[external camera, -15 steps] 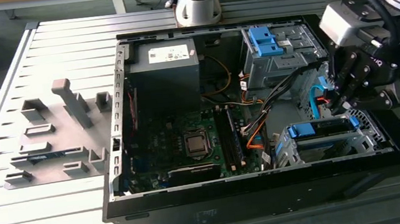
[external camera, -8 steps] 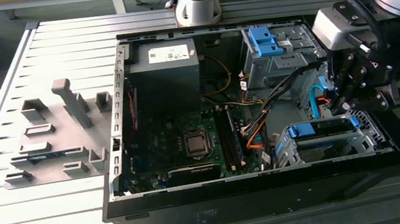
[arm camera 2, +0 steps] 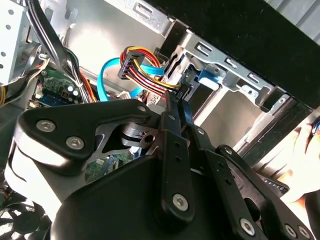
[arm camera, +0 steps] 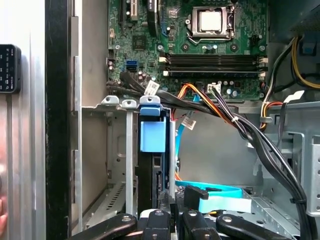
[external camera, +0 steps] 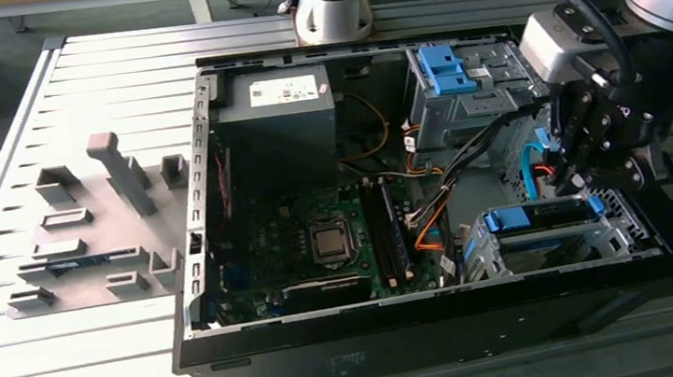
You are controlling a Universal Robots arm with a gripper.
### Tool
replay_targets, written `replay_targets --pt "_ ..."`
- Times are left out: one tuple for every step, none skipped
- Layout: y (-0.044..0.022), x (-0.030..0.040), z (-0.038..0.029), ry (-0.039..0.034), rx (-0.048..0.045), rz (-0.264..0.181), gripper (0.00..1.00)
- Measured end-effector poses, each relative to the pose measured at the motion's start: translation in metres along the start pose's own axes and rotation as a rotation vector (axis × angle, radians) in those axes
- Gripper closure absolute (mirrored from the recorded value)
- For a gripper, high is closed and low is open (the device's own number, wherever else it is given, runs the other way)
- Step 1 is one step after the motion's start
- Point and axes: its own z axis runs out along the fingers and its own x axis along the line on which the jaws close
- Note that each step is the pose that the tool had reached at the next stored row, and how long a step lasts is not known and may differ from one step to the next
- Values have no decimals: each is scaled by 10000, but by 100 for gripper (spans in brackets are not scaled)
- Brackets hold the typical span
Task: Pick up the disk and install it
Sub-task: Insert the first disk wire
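Blue-railed disk (arm camera: 152, 145) (caged) beside jaws

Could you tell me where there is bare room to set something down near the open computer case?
The slatted grey metal table is bare in front of the grey fixture blocks and beside the black computer case. Inside it is crowded: cables, green motherboard, and the black gripper over the drive cage.
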Motion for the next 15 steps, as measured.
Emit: replay_targets --pt "4 8 1 -3 0 0 84" --pt "5 19 4 -7 0 6 84" --pt "5 26 7 -14 0 36 84" --pt "5 26 11 -18 -2 116 84" --pt "7 26 13 -17 -4 196 84" --pt "10 30 13 -20 -5 224 84" --pt "11 36 15 -39 -5 225 84" --pt "13 47 16 -58 -6 225 84" --pt "14 56 19 -82 -6 225 84" --pt "17 64 21 -114 -7 226 84" --pt "22 76 22 -151 -8 226 84" --pt "25 87 24 -190 -9 224 84" --pt "29 94 26 -227 -9 221 84" --pt "29 97 29 -249 -10 219 84" --pt "29 97 33 -253 -10 218 84"
